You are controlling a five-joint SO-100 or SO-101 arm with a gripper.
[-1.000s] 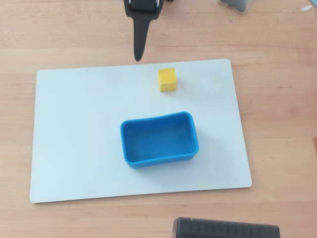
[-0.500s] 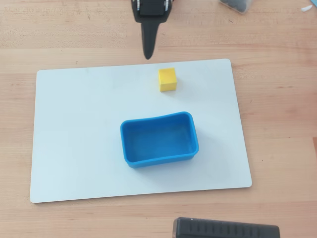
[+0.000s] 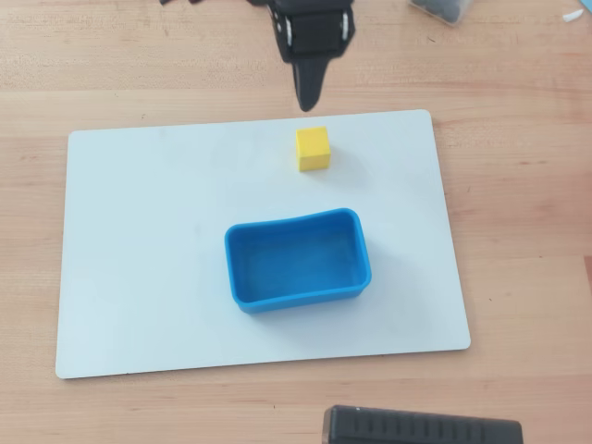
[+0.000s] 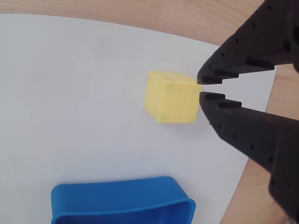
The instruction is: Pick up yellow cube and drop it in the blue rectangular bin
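Observation:
The yellow cube [image 3: 313,148] sits on the white board [image 3: 139,277], near its far edge. It also shows in the wrist view [image 4: 172,97]. The blue rectangular bin [image 3: 296,260] stands empty on the board a little nearer than the cube; its end shows at the bottom of the wrist view [image 4: 122,201]. My black gripper [image 3: 307,104] hangs just beyond the board's far edge, above and behind the cube, not touching it. In the wrist view the gripper [image 4: 202,88] has its jaws nearly together, with only a thin gap at the tips and nothing between them.
The board lies on a wooden table [image 3: 518,185]. A black box [image 3: 421,427] sits at the near edge. A dark object [image 3: 442,9] lies at the far right.

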